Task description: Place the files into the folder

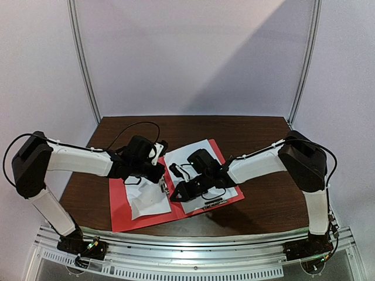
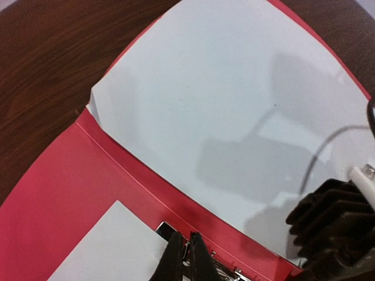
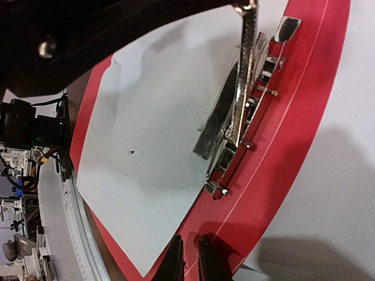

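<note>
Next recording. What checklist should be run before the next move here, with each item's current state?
1. Folder lies open on the table: ok.
2. Large sheet lies on the folder's right half: ok.
3. Small sheet lies on the left half: ok.
4. Metal clip pressed flat by the fold: not ok, its lever stands raised.
5. Left pincer shut, the metal clip at its fingertips: ok.
6. Right pincer free of paper and folder: cannot tell; its fingers are close together above the red edge.

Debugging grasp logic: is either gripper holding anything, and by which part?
Left gripper shut, the metal clip at its fingertips. Right gripper over the folder fold: cannot be told.
</note>
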